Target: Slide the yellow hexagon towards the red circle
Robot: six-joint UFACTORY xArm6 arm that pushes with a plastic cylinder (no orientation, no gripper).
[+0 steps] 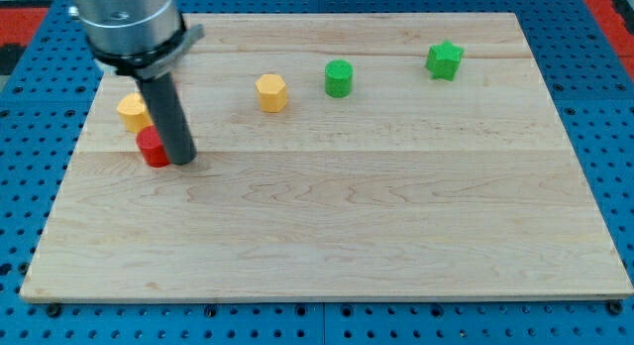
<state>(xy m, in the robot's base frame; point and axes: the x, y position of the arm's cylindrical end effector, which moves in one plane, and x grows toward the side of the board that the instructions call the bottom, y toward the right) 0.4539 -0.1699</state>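
A: Where's the yellow hexagon [271, 92]?
B: Upper middle of the surface [327, 236], well apart from the red circle [152, 147].
A: And my tip [182, 159]?
B: Touching the red circle's right side. No end effector here, just 1 rod.

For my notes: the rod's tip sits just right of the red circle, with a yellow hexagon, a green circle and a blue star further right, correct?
Nearly: the star is green, not blue, as the camera view shows. My tip does sit just right of the red circle, with the yellow hexagon and green circle further right.
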